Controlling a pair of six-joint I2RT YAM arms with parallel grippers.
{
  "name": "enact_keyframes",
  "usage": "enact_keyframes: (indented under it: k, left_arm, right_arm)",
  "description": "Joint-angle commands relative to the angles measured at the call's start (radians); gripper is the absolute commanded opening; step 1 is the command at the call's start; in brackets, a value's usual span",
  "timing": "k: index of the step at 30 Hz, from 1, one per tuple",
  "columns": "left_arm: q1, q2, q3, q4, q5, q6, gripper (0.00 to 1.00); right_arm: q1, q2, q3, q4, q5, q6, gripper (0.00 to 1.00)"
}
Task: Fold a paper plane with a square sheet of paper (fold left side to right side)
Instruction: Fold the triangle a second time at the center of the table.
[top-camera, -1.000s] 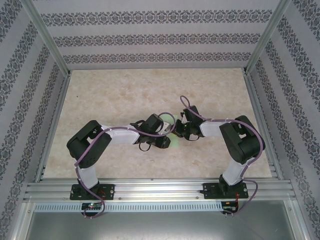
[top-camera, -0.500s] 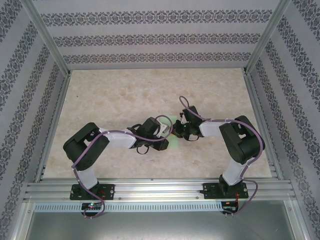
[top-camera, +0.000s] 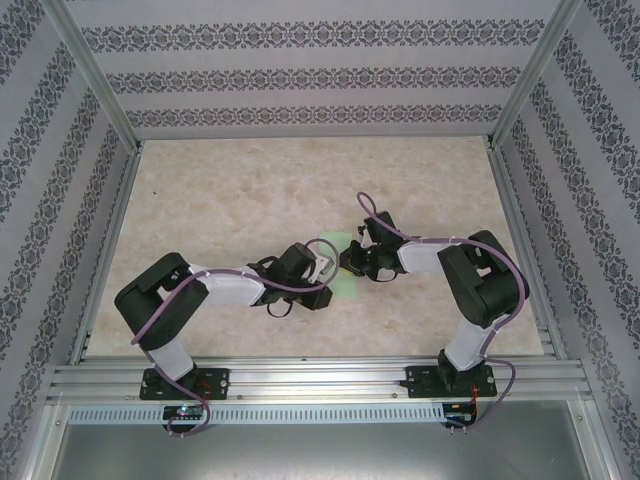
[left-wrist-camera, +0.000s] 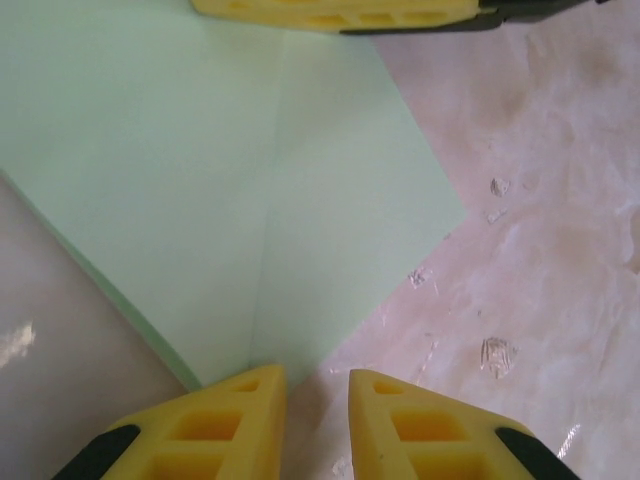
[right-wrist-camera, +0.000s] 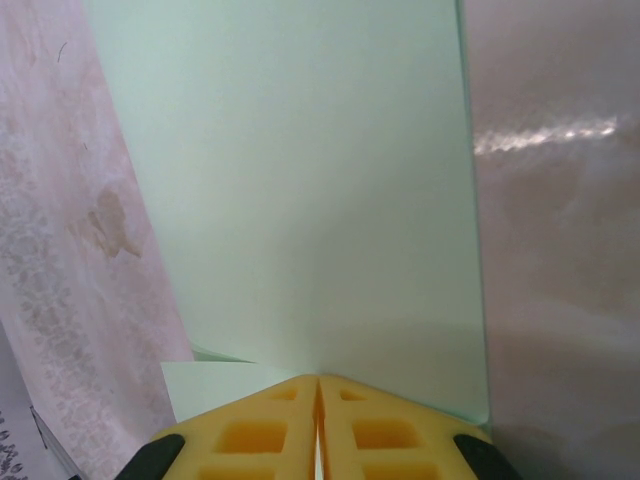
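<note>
This is a robot test cell in a lab: a marble-look counter (top-camera: 250, 190) is boxed in by aluminium frame posts (top-camera: 95, 80) and damask-striped wall panels (top-camera: 310, 80). The left arm (top-camera: 225, 285) and right arm (top-camera: 478, 280), trailing purple cables, are bolted to an extruded rail (top-camera: 310, 380).

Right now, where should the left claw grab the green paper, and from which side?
Probably take the paper by its pointed corner, where the crease ends just ahead of the left claw, coming in low from that side. It lies flat, so only an edge gives a pinch, and the right claw sits at the far edge.
</note>
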Motion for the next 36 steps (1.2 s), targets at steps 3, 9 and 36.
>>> enact_keyframes:
  k: [3, 9, 36]
  left_arm:
    - [-0.024, -0.044, -0.036, -0.110, 0.018, -0.035, 0.25]
    - [0.005, -0.167, 0.048, -0.201, -0.019, -0.022, 0.26]
    - [0.080, 0.082, 0.112, -0.051, 0.148, -0.058, 0.26]
  right_arm:
    - [0.003, 0.055, -0.012, -0.089, 0.077, -0.021, 0.11]
    - [0.005, 0.055, -0.007, -0.090, 0.075, -0.022, 0.10]
    - [0.006, 0.044, -0.005, -0.101, 0.072, -0.022, 0.11]
